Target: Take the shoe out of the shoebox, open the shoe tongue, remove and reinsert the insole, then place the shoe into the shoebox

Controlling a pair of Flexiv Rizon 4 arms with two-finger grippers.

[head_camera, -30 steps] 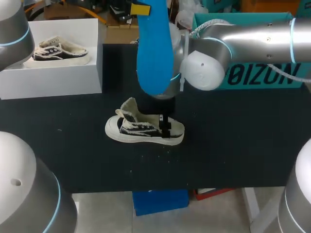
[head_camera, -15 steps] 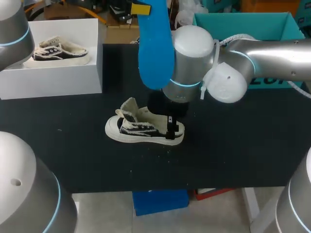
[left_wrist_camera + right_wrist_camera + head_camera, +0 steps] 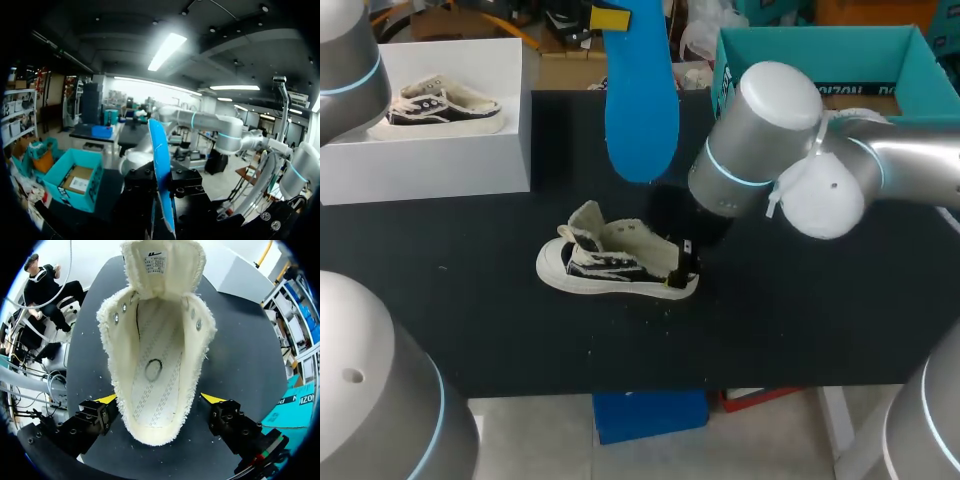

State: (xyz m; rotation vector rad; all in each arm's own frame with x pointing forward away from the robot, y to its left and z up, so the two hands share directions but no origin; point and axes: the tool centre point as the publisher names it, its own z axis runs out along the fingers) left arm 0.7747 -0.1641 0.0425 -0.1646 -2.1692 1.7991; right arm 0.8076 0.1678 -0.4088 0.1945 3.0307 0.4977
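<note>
Only the right wrist view looked straight down into the shoe [image 3: 157,340]. The tongue [image 3: 164,262] was folded forward and the bare stitched footbed showed. There the right gripper [image 3: 158,398] stood wide, one yellow tip on each side of the heel, close to the frayed collar but not plainly pinching it.

The head view could not show that interior and gave the layout instead. The shoe sat upright on its sole near the middle of the black table [image 3: 820,300], toe toward 9 o'clock and heel toward 3. The blue insole [image 3: 640,100] hung in the air over the table's 12 o'clock side, apart from the shoe. The left wrist view saw that insole edge-on, clamped between the fingers of the left gripper [image 3: 162,182].

A white box [image 3: 440,160] stood at 10 o'clock with a second shoe [image 3: 438,104] in it, and the teal shoebox [image 3: 800,45] stood at 1 o'clock. Counted: two shoes, one insole, two boxes, two grippers.
</note>
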